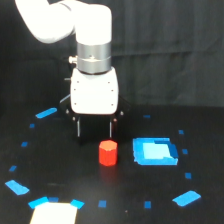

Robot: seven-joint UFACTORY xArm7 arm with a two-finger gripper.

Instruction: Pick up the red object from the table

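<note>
1. Black curtain backs a black table (60, 165) dotted with blue tape.
2. Red block (107, 153) stands at frame centre, just left of a blue tray (155, 151).
3. Gripper (95, 131) hangs behind and above it, jaws parted, holding nothing (fingers dark, hard to read).
4. Nothing grasped yet; descent, closing and lifting remain.

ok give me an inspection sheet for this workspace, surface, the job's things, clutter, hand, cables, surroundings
Surface: black table, dotted with small blue tape marks.
Job's things: red object upright on the table, untouched.
Clutter: blue tray on the exterior view's right of the red object, apart from it; a bright white patch at the bottom edge, not identifiable.
Hand: hand low behind the red object, two dark fingers apart, nothing between them.
Cables: nothing seen.
Surroundings: black curtain behind the table.
</note>
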